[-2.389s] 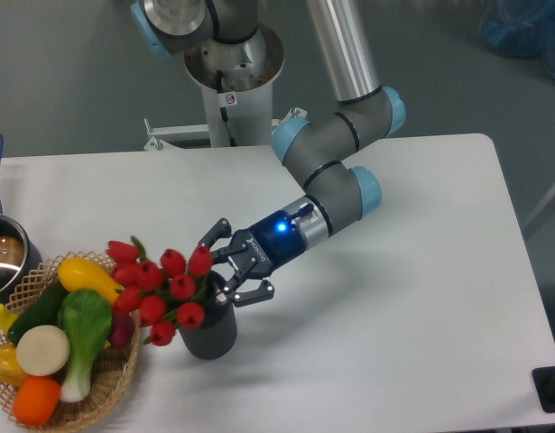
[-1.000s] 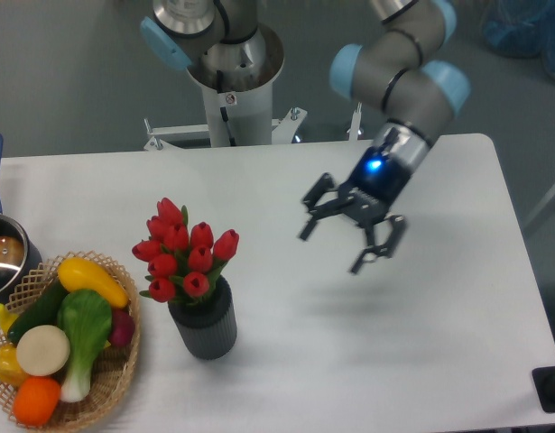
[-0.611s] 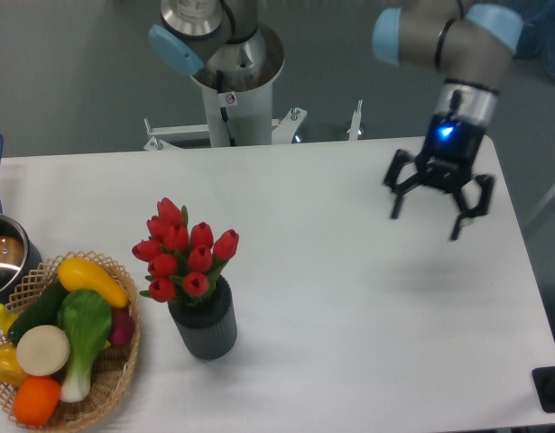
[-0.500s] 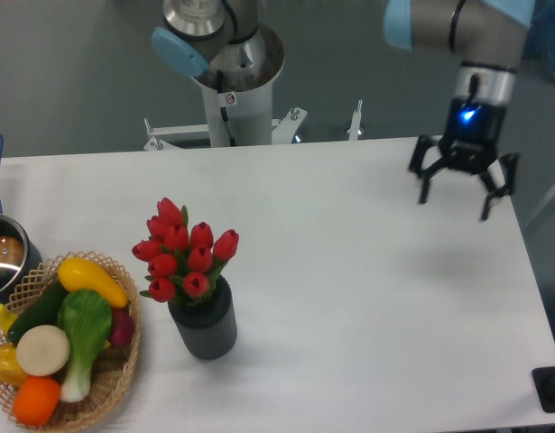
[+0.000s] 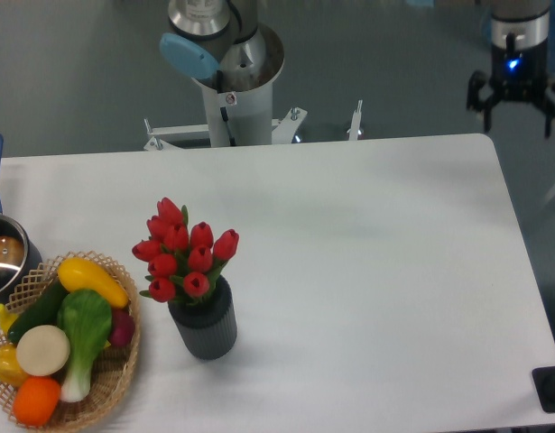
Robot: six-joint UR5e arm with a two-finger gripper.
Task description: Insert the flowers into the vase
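Basket of woven wicker (image 5: 124, 379) filled with coloured toy vegetables lies nearest, at the table's left front edge. Just right of it stands the short dark grey ribbed vase (image 5: 205, 325), holding upright the bunch of red tulip buds with green stems (image 5: 185, 254). Such flowers look light and springy; the gathered stems offer the firmest hold, the buds the poorest. Far right, off the table, hangs the black two-finger gripper (image 5: 515, 101), fingers spread and empty.

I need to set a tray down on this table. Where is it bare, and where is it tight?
Bare: the table from the vase across to the right edge, and the back strip behind the flowers. Crowded: the left end, where the basket and pot sit beside the vase. The gripper hangs beyond the back right corner.
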